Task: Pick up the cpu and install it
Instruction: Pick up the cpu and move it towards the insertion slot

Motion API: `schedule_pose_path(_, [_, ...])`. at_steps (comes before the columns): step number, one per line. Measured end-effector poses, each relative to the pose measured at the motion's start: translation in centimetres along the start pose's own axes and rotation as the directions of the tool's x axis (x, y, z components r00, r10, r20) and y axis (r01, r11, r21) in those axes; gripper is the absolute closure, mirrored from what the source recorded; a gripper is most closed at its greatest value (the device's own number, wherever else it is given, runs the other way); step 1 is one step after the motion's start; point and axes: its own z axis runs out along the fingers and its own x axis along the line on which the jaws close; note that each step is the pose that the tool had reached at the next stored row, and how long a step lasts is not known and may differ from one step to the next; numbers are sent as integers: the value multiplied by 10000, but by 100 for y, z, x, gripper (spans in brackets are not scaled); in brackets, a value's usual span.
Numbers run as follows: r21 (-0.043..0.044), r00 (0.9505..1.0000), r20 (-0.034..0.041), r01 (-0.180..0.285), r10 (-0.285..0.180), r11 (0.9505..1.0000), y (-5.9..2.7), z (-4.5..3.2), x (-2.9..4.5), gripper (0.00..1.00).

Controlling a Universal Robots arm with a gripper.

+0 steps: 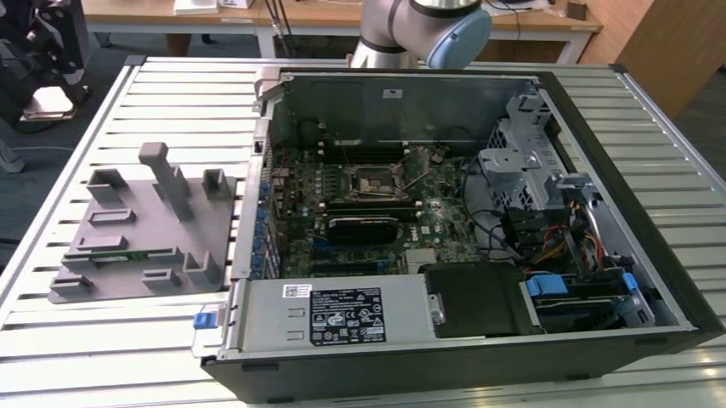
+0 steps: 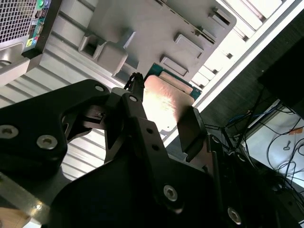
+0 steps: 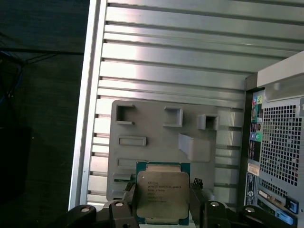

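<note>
The cpu [image 3: 161, 194], a small square chip with a silvery top plate on a green board, sits between my gripper's [image 3: 163, 203] two black fingers [image 3: 129, 202], which are shut on its opposite edges. In the second wrist view the cpu [image 2: 167, 102] glints between the same fingers [image 2: 137, 111] of the gripper [image 2: 164, 118]. It hangs well above the grey tray [image 3: 156, 142], beside the computer case [image 3: 280, 142]. In the exterior view the black socket frame [image 1: 375, 181] lies in the middle of the motherboard inside the open case, and part of my arm [image 1: 426, 25] shows behind the case.
The grey tray [image 1: 125, 255] with raised holders lies on the slatted metal table [image 1: 125, 340] at the exterior view's left, with a narrow green memory stick [image 1: 114, 252] in it. The open case [image 1: 454, 221] holds a power supply, drive bays and cables. The table's edge is close by.
</note>
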Motion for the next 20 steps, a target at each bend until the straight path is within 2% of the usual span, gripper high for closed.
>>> schedule_pose_path(10, [0,10000,0,0,0,10000,-1,0,-80,47])
schedule_pose_path(20, [21,10000,-2,0,0,10000,-3,0,-123,47])
